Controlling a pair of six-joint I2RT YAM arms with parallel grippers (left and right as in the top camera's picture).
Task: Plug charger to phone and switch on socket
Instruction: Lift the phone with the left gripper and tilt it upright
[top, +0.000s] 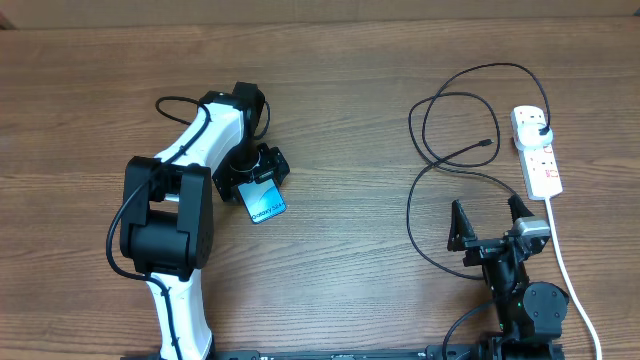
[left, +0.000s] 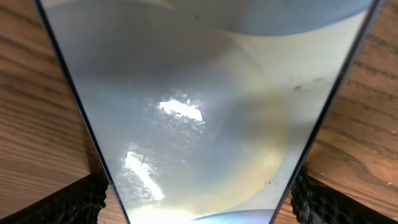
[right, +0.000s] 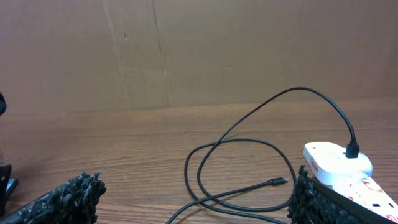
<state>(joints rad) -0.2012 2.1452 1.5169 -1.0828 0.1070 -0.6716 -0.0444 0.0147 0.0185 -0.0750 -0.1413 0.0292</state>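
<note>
Just short of the socket (top: 541, 168), right gripper (top: 487, 210): jaws spread fully wide, holding nothing, pointed toward the cable loops.
Far to the socket's left, phone (top: 266, 206): lies flat on the table (top: 350, 290), screen up and lit. Rigid and slim, with smooth glass that looks slippery and breakable. Best held across its long black edges, never pressed on the screen.
Over the phone, equally far from the socket, left gripper (top: 255, 182): jaws at full spread, one finger outside each long edge. Whether the pads touch those edges cannot be told; nothing appears clamped.
Left of the socket, charger (top: 408, 210): thin, light, floppy cable in loose loops. It will likely trail and spring, so gripping mid-cable gives little control.
Just left of the socket, connector tip (top: 490, 143): free on the table, small and stiff. Take hold on its short moulded body, close behind the end.
At the socket's far end, plug (top: 543, 133): already seated.
Socket itself: light plastic, may slide when its small red switches (top: 536, 157) are pressed. Which switch serves the plug is too small to tell.
</note>
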